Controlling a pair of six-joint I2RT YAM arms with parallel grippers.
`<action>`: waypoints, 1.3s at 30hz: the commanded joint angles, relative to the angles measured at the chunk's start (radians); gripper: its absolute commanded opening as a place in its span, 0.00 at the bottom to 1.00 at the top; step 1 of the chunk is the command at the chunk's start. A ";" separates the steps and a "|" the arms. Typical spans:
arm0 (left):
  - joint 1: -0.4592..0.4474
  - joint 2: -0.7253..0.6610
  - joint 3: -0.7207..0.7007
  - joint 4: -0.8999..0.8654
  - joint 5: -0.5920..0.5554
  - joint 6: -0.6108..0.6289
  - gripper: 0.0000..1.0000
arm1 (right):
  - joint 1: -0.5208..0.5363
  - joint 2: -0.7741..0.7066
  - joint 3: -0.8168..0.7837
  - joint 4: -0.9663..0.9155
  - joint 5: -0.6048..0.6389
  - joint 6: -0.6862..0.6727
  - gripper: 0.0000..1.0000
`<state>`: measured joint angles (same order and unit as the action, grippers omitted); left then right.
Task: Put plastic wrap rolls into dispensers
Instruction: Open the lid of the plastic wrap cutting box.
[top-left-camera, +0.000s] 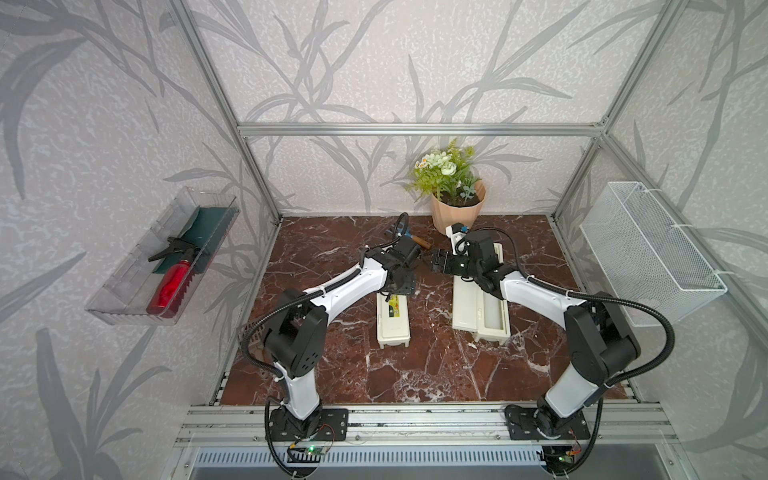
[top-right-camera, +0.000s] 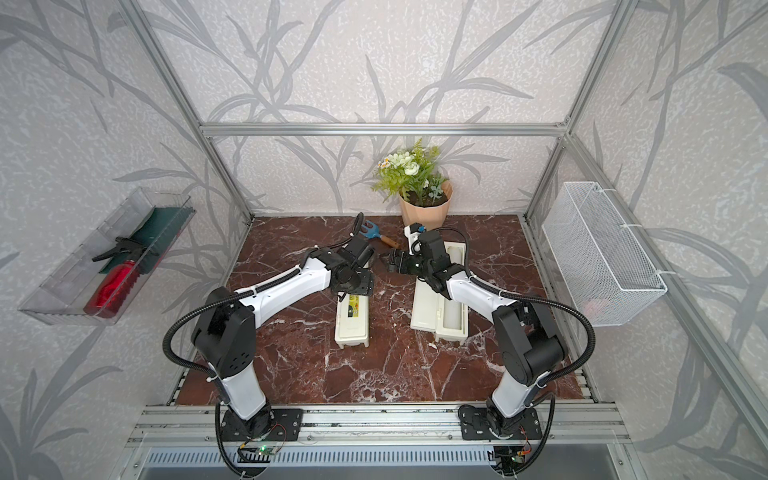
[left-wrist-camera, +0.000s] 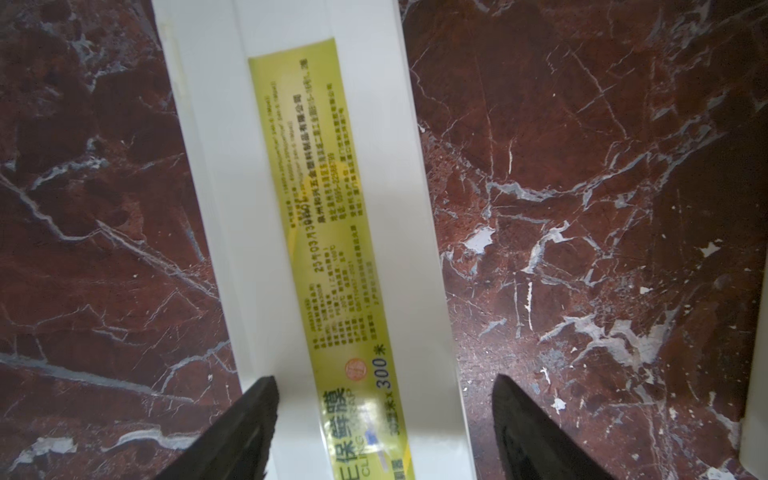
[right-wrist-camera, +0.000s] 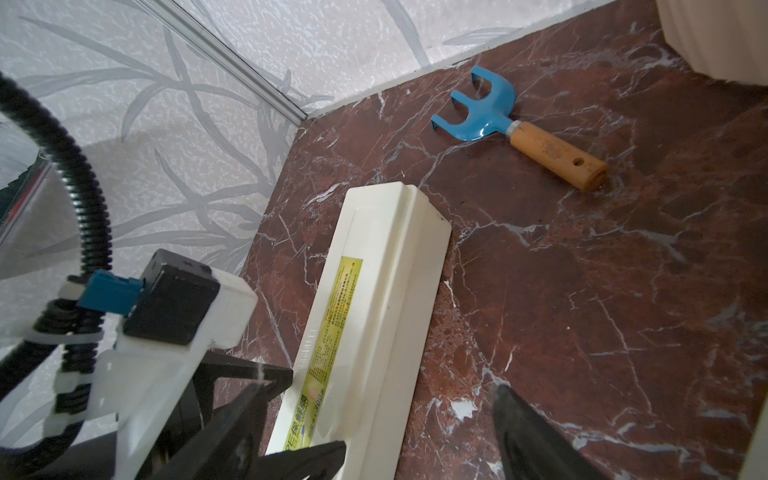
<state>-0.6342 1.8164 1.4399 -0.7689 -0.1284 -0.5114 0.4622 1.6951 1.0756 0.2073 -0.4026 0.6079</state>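
We see the closed dispenser (top-left-camera: 393, 320) lying lengthwise on the red-brown marble tabletop (top-left-camera: 332, 374), lid down, with its yellow-green label (left-wrist-camera: 328, 232) facing up. The left gripper (left-wrist-camera: 386, 432) hangs over the far end of this box. In the left wrist view its two black fingers (left-wrist-camera: 245, 432) stand wide apart on either side of the box, and we see no grip on it. To the right, well apart from it, lies the open dispenser (top-left-camera: 467, 307), with its lid folded flat toward the closed box. One translucent plastic wrap roll (top-right-camera: 452, 311) rests in its tray. The right arm crosses above the far half of that box, so part of the roll is hidden. We cannot see what lies inside the closed box. The right gripper (top-left-camera: 436, 261) points sideways toward the left arm, above bare marble between the far ends of the two boxes. Its jaws are spread and hold nothing. A blue hand rake (right-wrist-camera: 490, 116) with a wooden handle lies near the back wall, beside the flower pot (top-left-camera: 457, 216). A white wire mesh basket (top-left-camera: 648, 249) hangs on the right wall, and a clear bin (top-left-camera: 124, 291) holding a red spray bottle (top-left-camera: 170, 286) hangs on the left wall.
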 joint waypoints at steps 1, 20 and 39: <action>-0.006 0.042 0.004 -0.082 -0.033 -0.060 0.81 | -0.011 -0.019 -0.019 0.035 -0.028 0.007 0.85; -0.014 -0.005 -0.068 -0.026 -0.057 -0.121 0.77 | -0.034 -0.029 -0.064 0.049 -0.055 0.013 0.86; 0.066 -0.102 -0.121 0.035 0.215 0.036 0.56 | -0.023 0.006 -0.085 0.061 -0.187 -0.023 0.50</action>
<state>-0.5907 1.7481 1.3495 -0.7273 -0.0345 -0.5415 0.4313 1.6970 0.9813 0.2443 -0.5396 0.5991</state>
